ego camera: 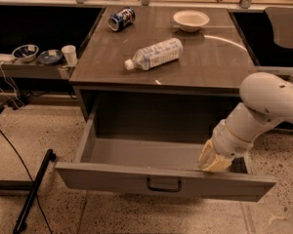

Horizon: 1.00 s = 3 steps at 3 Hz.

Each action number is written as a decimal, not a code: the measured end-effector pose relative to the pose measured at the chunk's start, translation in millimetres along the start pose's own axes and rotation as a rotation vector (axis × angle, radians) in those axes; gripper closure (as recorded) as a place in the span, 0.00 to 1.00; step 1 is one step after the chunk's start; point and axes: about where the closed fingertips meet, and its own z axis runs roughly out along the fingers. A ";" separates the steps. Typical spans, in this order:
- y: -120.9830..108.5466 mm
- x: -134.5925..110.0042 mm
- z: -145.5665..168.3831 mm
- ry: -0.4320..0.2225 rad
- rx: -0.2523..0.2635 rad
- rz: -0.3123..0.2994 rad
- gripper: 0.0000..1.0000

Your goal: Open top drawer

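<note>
The top drawer [112, 182] is a wide grey drawer with a small dark loop handle [163, 185] in the middle of its front. It stands pulled far out from under the brown table [205, 57], and its inside is bare. My gripper [216, 161] hangs from the white arm [263, 106] at the right. It reaches down behind the drawer's front panel, right of the handle, touching the panel's top edge. The lower drawer is hidden under the open one.
On the table lie a clear plastic bottle [156, 53], a blue can [121, 19] on its side and a white bowl [191, 20]. A low shelf at left holds two bowls [25, 52] and a cup [69, 54]. A black pole [34, 189] lies on the floor at left.
</note>
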 end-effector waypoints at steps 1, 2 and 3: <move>-2.9 4.5 -63.4 -0.119 0.175 0.042 1.00; -6.0 5.1 -115.2 -0.164 0.313 0.030 1.00; -11.7 -9.1 -133.7 -0.257 0.360 -0.002 0.81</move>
